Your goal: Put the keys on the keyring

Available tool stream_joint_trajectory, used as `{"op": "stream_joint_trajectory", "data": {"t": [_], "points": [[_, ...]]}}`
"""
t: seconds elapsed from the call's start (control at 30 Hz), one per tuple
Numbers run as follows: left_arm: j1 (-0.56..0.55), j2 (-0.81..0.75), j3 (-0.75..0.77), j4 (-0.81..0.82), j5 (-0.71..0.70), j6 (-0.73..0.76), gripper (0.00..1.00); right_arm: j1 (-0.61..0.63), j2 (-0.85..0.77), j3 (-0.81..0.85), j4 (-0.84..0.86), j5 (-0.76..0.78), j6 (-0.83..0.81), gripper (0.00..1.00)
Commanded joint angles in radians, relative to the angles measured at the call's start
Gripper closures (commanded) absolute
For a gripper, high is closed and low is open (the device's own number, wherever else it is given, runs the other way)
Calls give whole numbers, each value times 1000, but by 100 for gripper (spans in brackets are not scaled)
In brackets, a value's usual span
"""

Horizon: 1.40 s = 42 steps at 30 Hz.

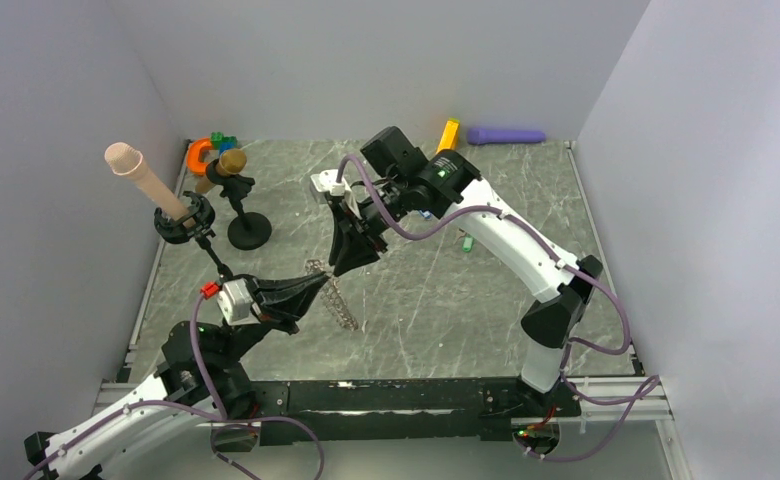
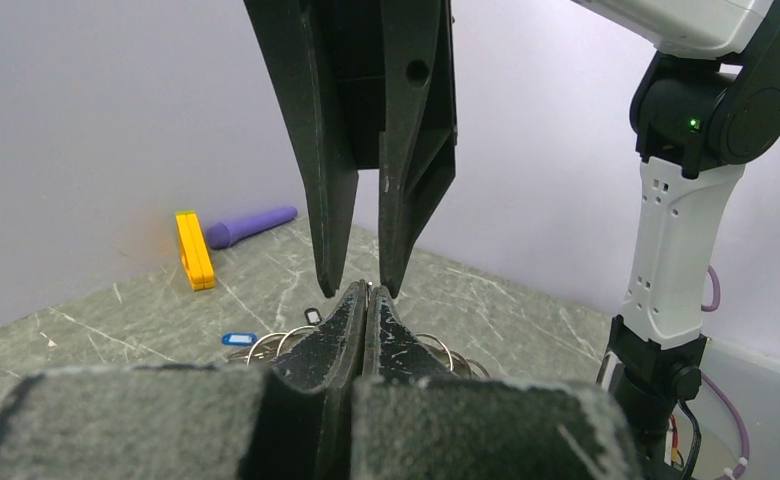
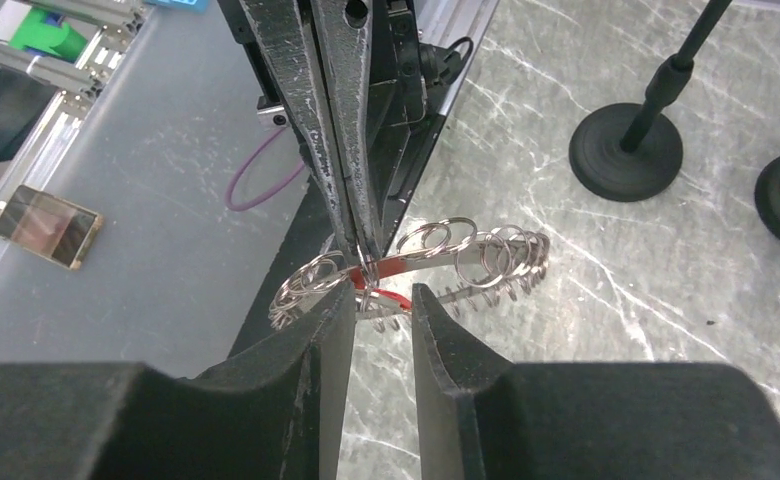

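Nearest me, the left claw [image 3: 360, 252] was pressed together on the keyring [image 3: 486, 255], and just beyond it the right claw [image 3: 381, 296], a little spread at the keyring, would, I think, need to push slowly and keep the ring steady, while the blue key [image 2: 238, 339] lay farther back on the counter [image 2: 116, 320].

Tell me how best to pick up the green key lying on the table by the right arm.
Probably pinch the green key across its narrow width, coming straight down from above. It is oblong and lies flat on the table with its long edges exposed.
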<state>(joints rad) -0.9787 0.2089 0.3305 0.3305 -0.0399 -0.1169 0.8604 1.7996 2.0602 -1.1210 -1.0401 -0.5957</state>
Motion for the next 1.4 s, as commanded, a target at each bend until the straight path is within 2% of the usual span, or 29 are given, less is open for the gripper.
{"op": "stream_joint_trajectory", "data": {"t": [0.0, 0.27, 0.53, 0.77, 0.87, 0.97, 1.03, 1.2, 1.37], "points": [[3, 2, 16, 81, 19, 6, 100, 8, 3, -16, 46, -47, 30, 70], [3, 10, 11, 92, 19, -1, 100, 12, 8, -24, 54, -68, 36, 76], [3, 15, 8, 99, 13, -3, 100, 20, 4, -32, 29, -90, 7, 100], [3, -2, 18, 28, -10, -13, 99, 21, 0, -4, -22, -40, -59, 100], [3, -30, 39, -60, -25, -23, 88, 21, -5, 1, -30, 16, -70, 100], [3, -61, 73, -174, -35, -30, 69, 21, -10, -7, -35, 63, -85, 100], [2, -73, 114, -246, -43, -32, 62, 22, -15, -13, -37, 99, -96, 100], [3, -82, 225, -437, -39, -21, 54, 22, -31, -33, -61, 172, -144, 100], [3, -24, 351, -643, -21, 6, 50, 23, -52, -42, -97, 268, -214, 100]]}}
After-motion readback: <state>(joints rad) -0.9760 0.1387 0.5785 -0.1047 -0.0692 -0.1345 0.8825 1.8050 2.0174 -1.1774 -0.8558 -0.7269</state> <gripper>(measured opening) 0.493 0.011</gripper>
